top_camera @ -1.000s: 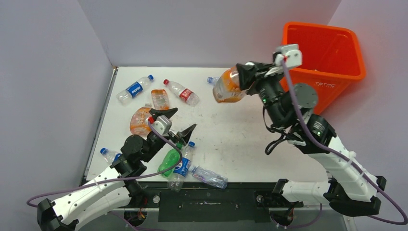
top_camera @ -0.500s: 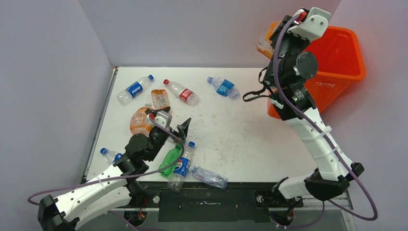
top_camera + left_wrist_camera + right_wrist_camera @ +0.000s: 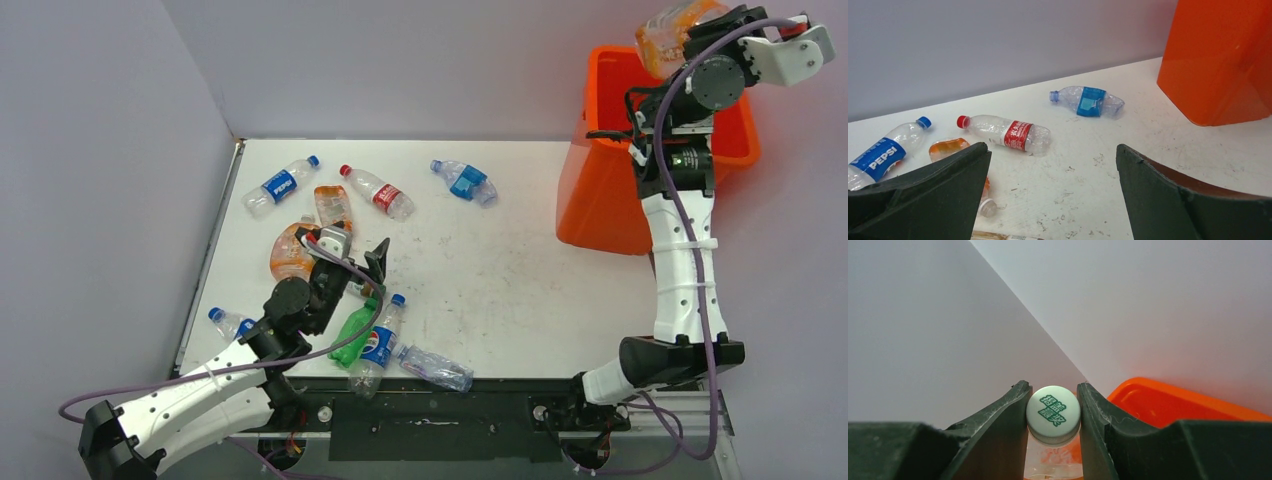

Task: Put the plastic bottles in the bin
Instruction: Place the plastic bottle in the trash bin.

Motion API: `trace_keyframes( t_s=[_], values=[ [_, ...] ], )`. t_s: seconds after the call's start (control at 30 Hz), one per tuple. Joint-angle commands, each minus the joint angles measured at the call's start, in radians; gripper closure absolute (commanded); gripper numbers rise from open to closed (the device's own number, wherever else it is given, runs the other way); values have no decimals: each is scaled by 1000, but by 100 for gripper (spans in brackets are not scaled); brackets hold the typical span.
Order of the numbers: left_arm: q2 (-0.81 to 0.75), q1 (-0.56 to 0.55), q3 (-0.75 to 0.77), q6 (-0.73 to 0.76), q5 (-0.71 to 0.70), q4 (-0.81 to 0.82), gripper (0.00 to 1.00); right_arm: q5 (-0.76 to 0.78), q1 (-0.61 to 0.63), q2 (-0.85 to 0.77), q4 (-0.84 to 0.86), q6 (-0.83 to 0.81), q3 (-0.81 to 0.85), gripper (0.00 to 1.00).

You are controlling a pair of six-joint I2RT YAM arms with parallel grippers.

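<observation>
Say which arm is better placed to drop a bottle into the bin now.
Right: the right pincer grips an orange-tinted bottle by the cap above the bin. The left pincer is open and empty, low over the table.

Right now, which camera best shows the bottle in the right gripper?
The right wrist view: the bottle, white-capped, sits clamped in the right gripper, with the bin rim beyond. The top external view shows its orange body raised near the bin, at the frame's edge. The left wrist view misses it.

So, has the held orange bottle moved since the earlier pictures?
Yes: the orange bottle went right and up-frame, from left of the bin to over its rim.
</observation>
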Motion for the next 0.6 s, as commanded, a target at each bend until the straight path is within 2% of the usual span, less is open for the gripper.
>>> trace_keyframes(
  t_s=[0.0, 0.07, 0.27, 0.33, 0.37, 0.43, 0.47, 0.57],
  values=[
    [-14, -4, -7, -28, -128, 84, 4, -90, -154, 32, -240, 355, -27, 95],
    [-16, -6, -13, -26, -164, 94, 4, -122, -198, 38, -285, 425, -67, 95],
    [-7, -14, -23, 12, -191, 113, 4, -139, -237, 62, -293, 369, -159, 95],
    [8, -16, -22, 15, -180, 113, 4, -179, -238, 63, -261, 335, -184, 88],
    [12, -15, -21, 15, -168, 114, 4, -195, -238, 66, -252, 321, -190, 78],
    [24, -16, -23, 10, -141, 117, 4, -238, -238, 73, -237, 312, -187, 36],
    [31, -17, -21, 8, -135, 118, 4, -252, -237, 75, -232, 314, -178, 21],
    [50, -17, -17, 5, -135, 110, 4, -295, -222, 78, -212, 340, -147, 8]
  ],
)
